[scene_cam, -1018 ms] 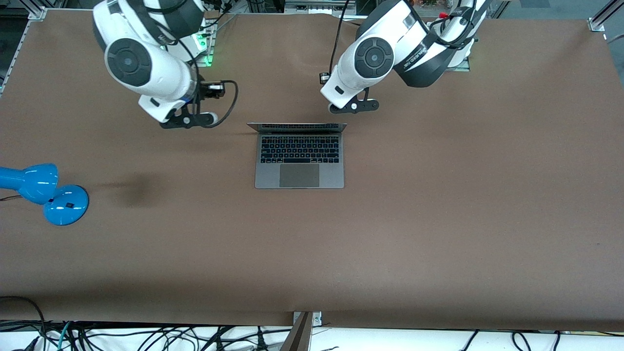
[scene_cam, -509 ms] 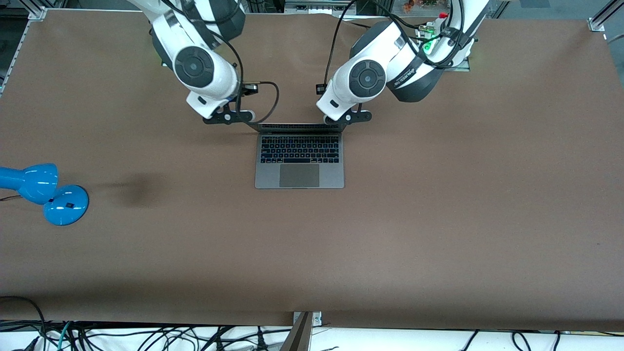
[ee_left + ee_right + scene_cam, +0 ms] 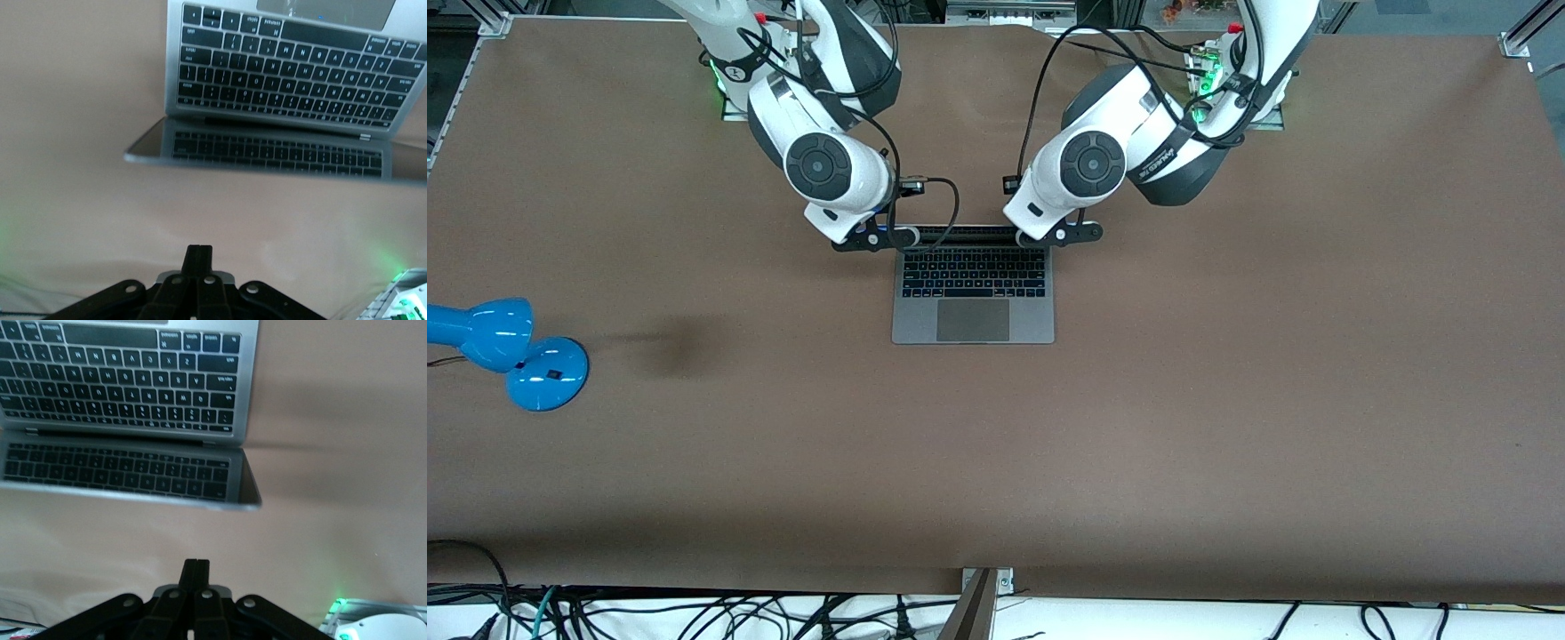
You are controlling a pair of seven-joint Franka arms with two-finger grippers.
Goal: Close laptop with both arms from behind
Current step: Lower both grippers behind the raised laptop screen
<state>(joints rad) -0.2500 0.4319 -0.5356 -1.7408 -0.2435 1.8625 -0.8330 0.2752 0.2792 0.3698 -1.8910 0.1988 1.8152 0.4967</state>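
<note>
The silver-grey laptop (image 3: pixel 973 307) lies open in the middle of the table, its lid standing up at the edge nearest the arms. My left gripper (image 3: pixel 1060 236) is shut and empty over the lid's corner toward the left arm's end. My right gripper (image 3: pixel 874 241) is shut and empty at the other lid corner. In the left wrist view the shut fingers (image 3: pixel 198 252) point at the laptop (image 3: pixel 287 73), whose screen mirrors the keys. The right wrist view shows the same: shut fingers (image 3: pixel 195 565) and the laptop (image 3: pixel 120 380). I cannot tell whether either gripper touches the lid.
A blue desk lamp (image 3: pixel 511 348) stands near the table edge at the right arm's end. Black cables (image 3: pixel 649 613) hang along the table's front edge. The brown table (image 3: pixel 1227 400) spreads wide around the laptop.
Both arms have come down toward the laptop's lid. The right gripper travelled a short way to the lid corner; the left gripper moved a little closer.
</note>
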